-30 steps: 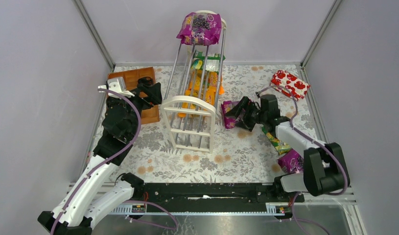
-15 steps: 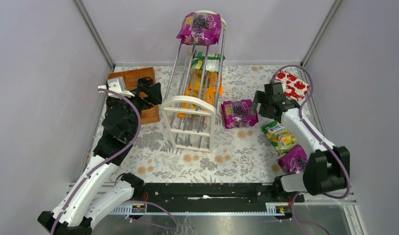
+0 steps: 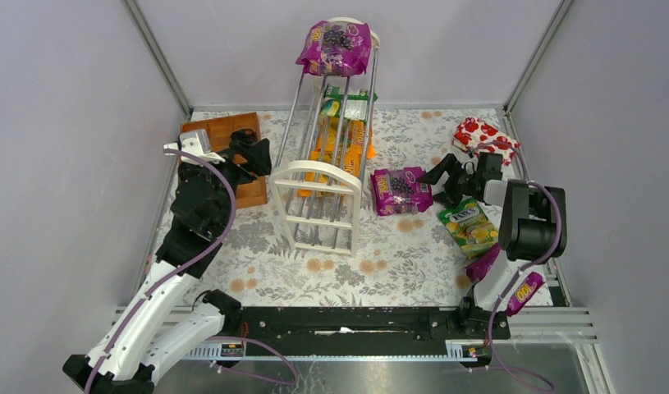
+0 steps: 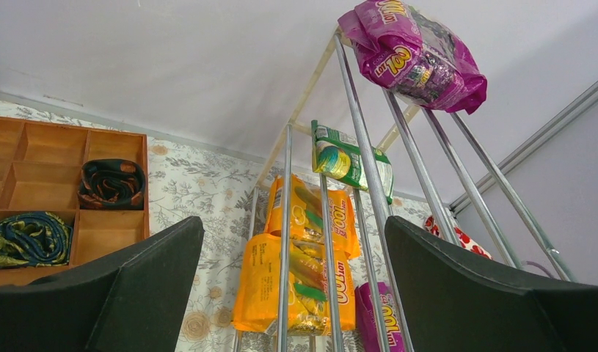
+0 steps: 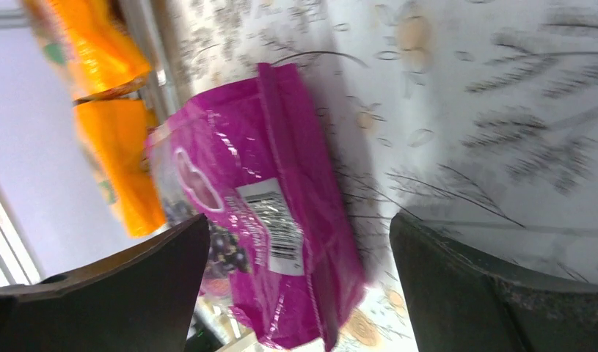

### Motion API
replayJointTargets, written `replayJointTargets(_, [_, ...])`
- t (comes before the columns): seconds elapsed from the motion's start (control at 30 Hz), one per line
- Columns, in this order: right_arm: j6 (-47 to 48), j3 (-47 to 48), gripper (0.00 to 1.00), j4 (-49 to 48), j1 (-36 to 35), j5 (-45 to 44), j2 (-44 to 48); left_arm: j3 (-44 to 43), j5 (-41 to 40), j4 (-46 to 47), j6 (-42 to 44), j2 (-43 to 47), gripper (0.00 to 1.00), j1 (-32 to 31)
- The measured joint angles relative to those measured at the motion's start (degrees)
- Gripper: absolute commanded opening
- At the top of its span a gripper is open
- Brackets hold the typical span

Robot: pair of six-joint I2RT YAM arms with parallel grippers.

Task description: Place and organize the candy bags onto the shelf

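- At the counter's far left corner we see the wooden tray (image 3: 224,131). Two of its compartments hold rolled dark cloths (image 4: 111,183).
- The left gripper (image 3: 253,156) hovers at the tray's right edge and faces the shelf. Its fingers stand wide apart with nothing between them.
- The shelf (image 3: 318,176) stands upright mid-counter, reaching toward the far edge.
- The top purple bag (image 3: 335,45) lies across the rods of the highest tier.
- The green bag (image 3: 347,103) rests on the tier below it.
- The orange bags (image 3: 347,139), two of them, sit lower on the rods, one nearer than the other.
- The loose purple bag (image 3: 400,190) lies flat on the counter just beside the shelf's right side, not on any tier.
- The right gripper (image 3: 437,176) sits low just right of that bag and points at it. Its fingers are spread wide, and the bag lies ahead of them unclamped. We cannot tell whether the tips touch it.
- The yellow-green bag (image 3: 470,228) lies flat on the counter toward the right edge, nearer to us than the gripper.
- The red packet (image 3: 483,135) sits in the far right corner.
- Near the right corner, the half-hidden purple bag (image 3: 485,264) shows from under the right arm.
- The edge purple bag (image 3: 524,291) lies at the near edge beside the arm's base.
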State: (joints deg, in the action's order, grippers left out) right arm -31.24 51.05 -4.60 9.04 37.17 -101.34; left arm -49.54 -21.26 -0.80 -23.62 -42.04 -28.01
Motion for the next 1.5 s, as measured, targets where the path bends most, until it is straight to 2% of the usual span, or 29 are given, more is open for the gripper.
replayJointTargets(0.2, [-4.79, -0.72, 1.00, -11.72, 0.37, 11.23, -6.40, 0.00, 0.02, 0.00, 0.02, 0.07, 0.99, 0.00])
replayJointTargets(0.4, [-9.25, -1.66, 0.89, -20.72, 0.28, 18.08, -10.54, 0.00, 0.04, -0.02, 0.00, 0.07, 0.99, 0.00])
replayJointTargets(0.53, [-9.60, -2.64, 0.70, -21.97, -1.05, 19.12, -10.95, 0.00, 0.24, -0.02, -0.15, 0.04, 0.99, 0.00])
replayJointTargets(0.73, [-10.54, -5.64, 0.48, -22.49, -2.58, 19.52, -10.69, 0.00, 0.35, 0.00, -0.24, -0.02, 0.99, 0.00])
replayJointTargets(0.83, [-12.50, -7.93, 0.34, -24.30, -2.60, 19.50, -8.76, 0.00, 0.39, 0.00, -0.37, -0.07, 0.99, 0.00])
replayJointTargets(0.93, [-14.91, -10.62, 0.26, -26.69, -2.58, 19.39, -4.96, 0.00, 0.42, 0.00, -0.39, -0.07, 0.99, 0.00])
replayJointTargets(1.1, [-17.42, -15.02, 0.18, -28.87, -1.97, 18.36, 1.84, 0.00, 0.42, 0.00, -0.42, -0.04, 0.99, 0.00])
replayJointTargets(1.2, [-17.62, -17.51, 0.15, -26.99, -0.72, 17.22, 6.67, 0.00, 0.42, 0.00, -0.39, -0.02, 0.99, 0.00])
replayJointTargets(1.3, [-14.73, -17.86, 0.12, -20.33, 0.59, 15.21, 12.15, 0.02, 0.39, 0.00, -0.39, 0.04, 0.99, 0.00])
replayJointTargets(1.5, [-1.16, -11.45, 0.05, 6.36, 1.42, 3.17, 28.26, 0.07, 0.46, -0.04, -0.39, 0.85, 0.99, 0.00])
